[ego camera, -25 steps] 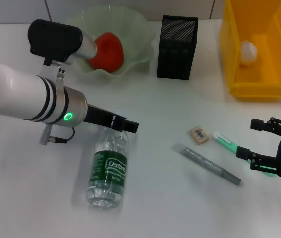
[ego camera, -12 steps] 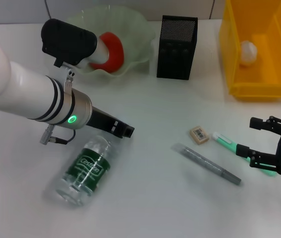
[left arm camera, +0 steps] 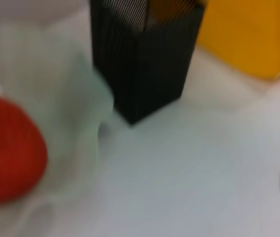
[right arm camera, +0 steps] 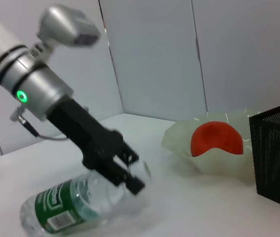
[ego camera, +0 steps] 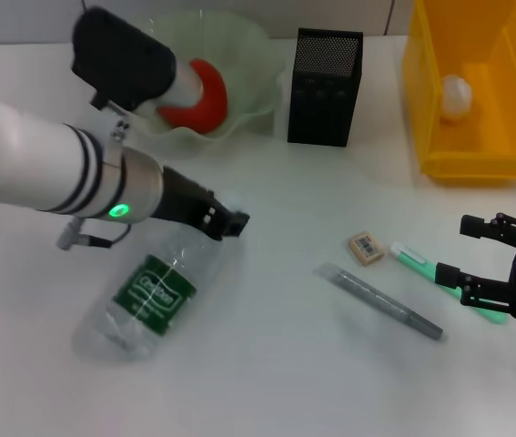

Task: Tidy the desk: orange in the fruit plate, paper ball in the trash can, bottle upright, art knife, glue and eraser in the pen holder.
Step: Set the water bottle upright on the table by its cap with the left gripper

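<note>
Done:
- orange (ego camera: pixel 205 91): in the fruit plate (ego camera: pixel 258 55), far side of the bench (ego camera: pixel 312 382), partly hidden behind the left arm.
- paper ball (ego camera: pixel 456 96): inside the trash can (ego camera: pixel 440 155), far right of the bench.

In hand:
- bottle (ego camera: pixel 148 291): lying on its side at front left, cap end up toward the left claw (ego camera: pixel 226 221), base toward the near edge. Not yet upright.
- left claw: at the neck end of the bottle, fingers pressed onto it, as seen from the right wrist view. Judged to be the start of tipping the bottle upright.

Left to do:
- eraser (ego camera: pixel 366 247): flat on the bench, right of centre, well apart from the pen holder (ego camera: pixel 325 86).
- grey pen-like stick (ego camera: pixel 380 301): lying slantwise just in front of the eraser; art knife or glue, cannot tell which.
- green-and-white stick (ego camera: pixel 417 262): just right of the eraser, far end passing under the right claw (ego camera: pixel 499 273); likewise unidentified.
- pen holder: standing between fruit plate and trash can; nothing seen of its contents.

Idle:
- right claw: at the right edge of the bench, hovering over the green-and-white stick, fingers spread, gripping nothing.

Tally, as judged: two of six items placed, one under way, three untouched.
</note>
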